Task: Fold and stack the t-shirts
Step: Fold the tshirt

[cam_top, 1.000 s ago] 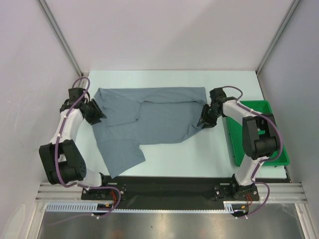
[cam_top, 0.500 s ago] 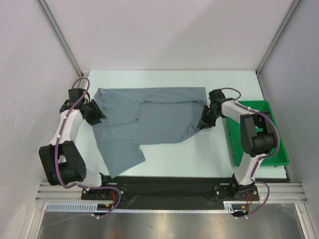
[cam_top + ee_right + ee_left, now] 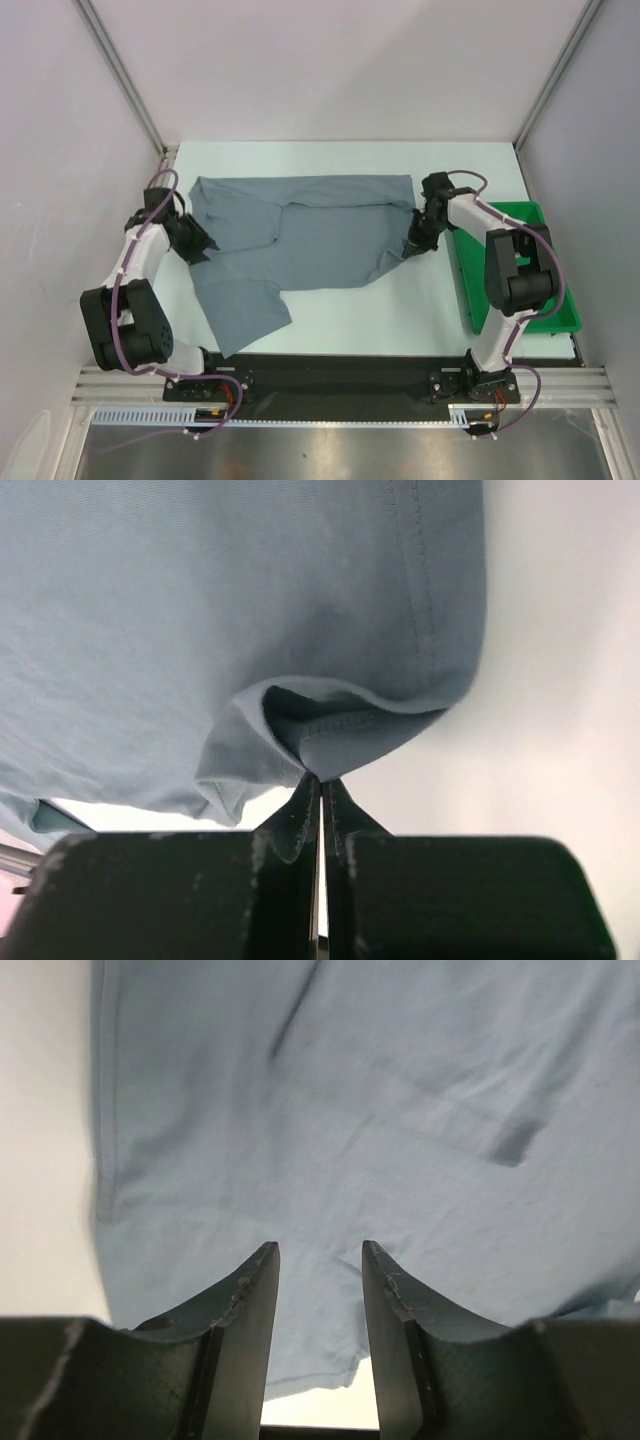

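Note:
One slate blue-grey t-shirt lies spread across the table, with part of it folded over itself and a sleeve pointing toward the near edge. My left gripper sits low at the shirt's left edge. Its fingers stand open with the cloth lying between and beyond them. My right gripper is at the shirt's right edge. In the right wrist view its tips are shut on a bunched fold of the hem.
A green plastic tray stands at the right side of the white table, just beyond the right arm. Grey walls close in the back and both sides. The arm bases sit on a black strip at the near edge.
The right gripper has closed on the shirt's right hem. The left gripper has slid a little toward the near side along the shirt's left edge, still open.

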